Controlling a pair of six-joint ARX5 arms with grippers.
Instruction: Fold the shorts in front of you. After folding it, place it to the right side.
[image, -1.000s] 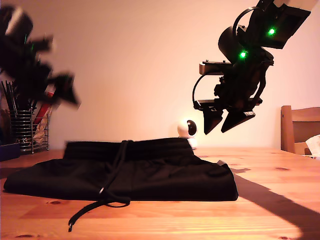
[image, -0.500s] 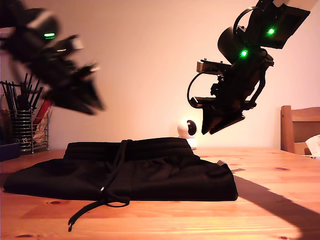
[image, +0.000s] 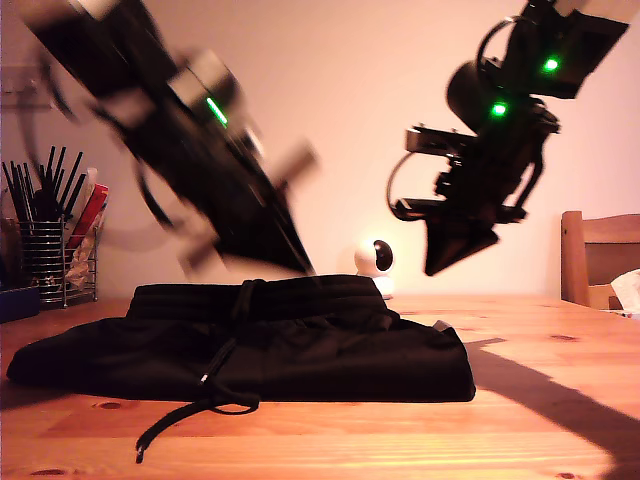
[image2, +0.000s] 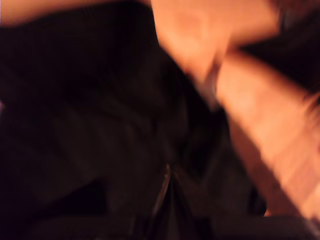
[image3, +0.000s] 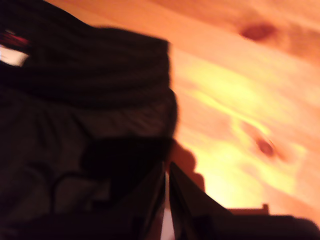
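Note:
The black shorts (image: 320, 345) lie flat on the wooden table (image: 540, 400), waistband to the back, with the drawstring (image: 205, 395) trailing off the front edge of the fabric. My first gripper (image: 290, 262) is a motion-blurred dark shape just above the waistband, left of centre in the exterior view. Its own wrist view is smeared, showing mostly shorts (image2: 100, 125), and its jaws cannot be made out. My second gripper (image: 452, 262) hangs high over the shorts' end at the exterior view's right, empty and shut (image3: 166, 192), above the waistband corner (image3: 100, 80).
A small white camera (image: 376, 258) stands behind the shorts. A wire holder of pens (image: 40, 250) sits at the exterior view's left edge. A wooden chair (image: 600, 255) and something pale (image: 630, 288) are at its right edge.
The first arm swung fast from the exterior view's upper left down to the waistband. The second gripper went from open to shut and stayed high. The shorts have not moved.

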